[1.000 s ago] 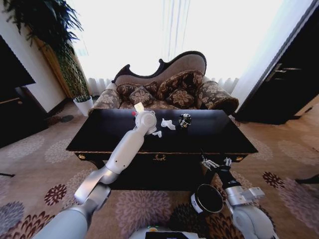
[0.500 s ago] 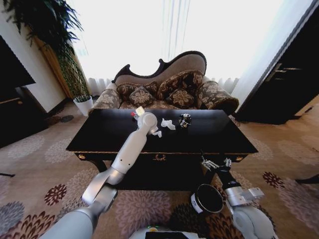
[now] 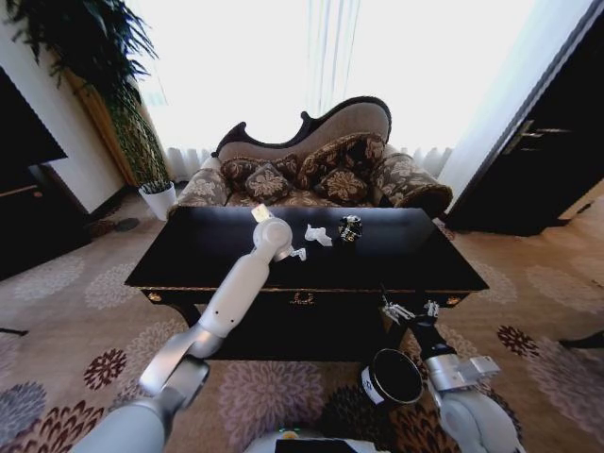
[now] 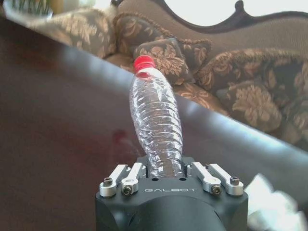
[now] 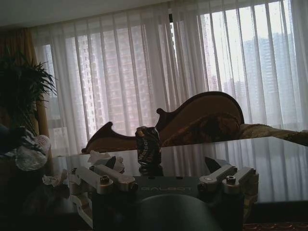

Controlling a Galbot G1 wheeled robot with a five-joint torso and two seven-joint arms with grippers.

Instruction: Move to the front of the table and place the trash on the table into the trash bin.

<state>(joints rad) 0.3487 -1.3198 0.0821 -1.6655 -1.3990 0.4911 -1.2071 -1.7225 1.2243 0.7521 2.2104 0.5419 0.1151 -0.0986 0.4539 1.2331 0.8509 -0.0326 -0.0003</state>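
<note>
Bottle [image 4: 156, 127] clamped in left gripper [image 4: 171, 179], above table [image 4: 57, 125]

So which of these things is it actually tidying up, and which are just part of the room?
Part of the job:
- clear plastic bottle, held in the left gripper
- white paper wads
- crushed can
- black table
- trash bin, beside the right gripper

Just lying about:
- sofa with cushions
- potted plant
- patterned carpet

The surface [image 3: 396, 247] is glossy black wood, mirror-smooth. A clear ribbed plastic bottle [image 4: 157, 132] has a red cap. White wads [image 3: 317, 235] look like crumpled paper; the dark lump [image 3: 350, 228] is perhaps crushed shiny metal.
</note>
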